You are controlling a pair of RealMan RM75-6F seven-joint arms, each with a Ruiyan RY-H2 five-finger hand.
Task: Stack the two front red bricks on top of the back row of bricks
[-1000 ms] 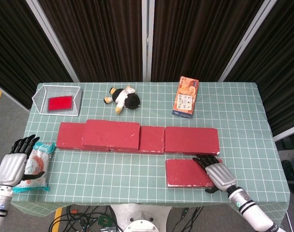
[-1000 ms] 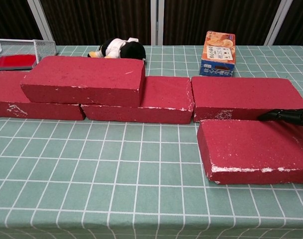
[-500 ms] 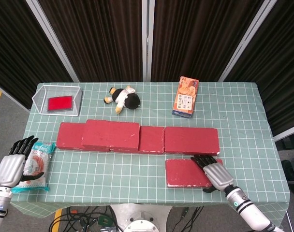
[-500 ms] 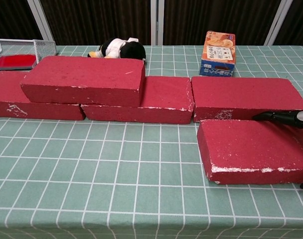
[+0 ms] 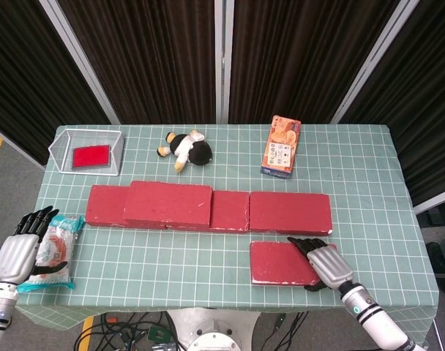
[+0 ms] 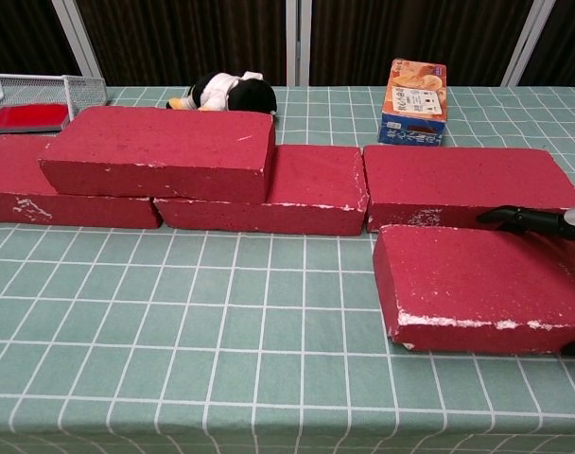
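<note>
The right hand (image 5: 324, 263) is lying on the right end of the front red brick (image 5: 282, 262), with its dark fingers (image 6: 526, 220) stretched over the top face and the thumb reaching under the near edge, so it is gripping this brick at its end. The near edge of the brick is still resting on the bench in the chest view. Just behind the hand, the back row of bricks (image 5: 290, 212) is running to the left across the bench (image 5: 208, 270), and the front brick is sitting very close to it. Further left, the stacked red brick (image 5: 168, 204) is resting on top of this row.

The left hand (image 5: 19, 248) is hanging at the left edge of the bench, fingers loosely apart and holding nothing, just beside a snack packet (image 5: 54, 248). Far behind the row, a plush penguin (image 5: 186, 150), an orange box (image 5: 281, 145) and a wire basket (image 5: 69, 167) are standing.
</note>
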